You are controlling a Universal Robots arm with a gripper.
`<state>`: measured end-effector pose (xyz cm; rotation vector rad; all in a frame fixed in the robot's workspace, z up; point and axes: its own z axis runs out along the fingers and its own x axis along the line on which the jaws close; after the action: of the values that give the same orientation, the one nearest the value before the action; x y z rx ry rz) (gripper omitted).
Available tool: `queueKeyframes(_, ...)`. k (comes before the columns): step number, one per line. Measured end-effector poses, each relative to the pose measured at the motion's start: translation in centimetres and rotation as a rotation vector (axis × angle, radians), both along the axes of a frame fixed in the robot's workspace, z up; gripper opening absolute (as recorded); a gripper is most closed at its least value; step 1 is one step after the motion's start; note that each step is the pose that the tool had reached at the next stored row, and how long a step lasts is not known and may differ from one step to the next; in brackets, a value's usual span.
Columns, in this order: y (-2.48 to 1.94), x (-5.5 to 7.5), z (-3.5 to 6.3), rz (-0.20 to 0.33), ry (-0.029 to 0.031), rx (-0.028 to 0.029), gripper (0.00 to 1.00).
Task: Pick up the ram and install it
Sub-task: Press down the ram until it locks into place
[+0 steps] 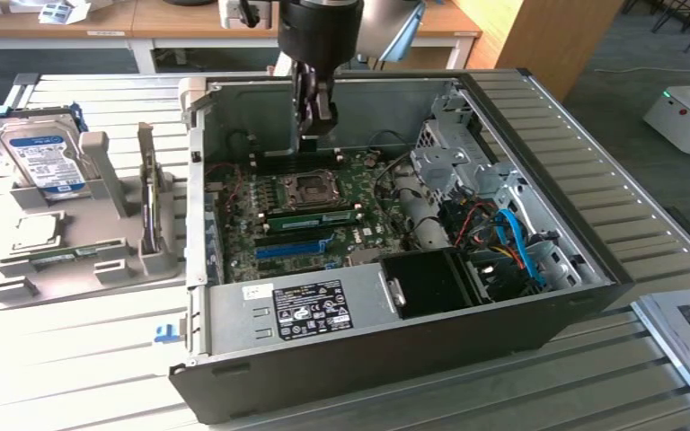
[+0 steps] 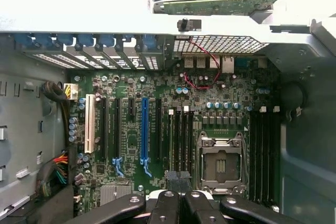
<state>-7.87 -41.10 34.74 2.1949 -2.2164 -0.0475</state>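
Green ram (image 1: 313,216) lies seated in a motherboard (image 1: 303,224) slot inside the open computer case (image 1: 585,269); the hand (image 1: 316,112) hovers above it, closed and empty

Ram (image 1: 312,216) green with black chips, on green motherboard (image 1: 276,235); slot (image 1: 291,248) black; gripper (image 1: 314,112) black; hard drive (image 1: 40,162) silver, blue-and-white label; stand (image 1: 105,260) grey; case (image 1: 489,350) black outside, grey inside; cables (image 1: 516,241) blue, red
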Motion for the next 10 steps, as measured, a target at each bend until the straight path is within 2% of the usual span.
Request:
queueKeyframes(5,0.00,0.2,0.02,0.000,0.0002,-0.0004,0.10)
queueKeyframes(10,-0.01,1.1,0.01,0.000,0.0006,-0.0001,0.10)
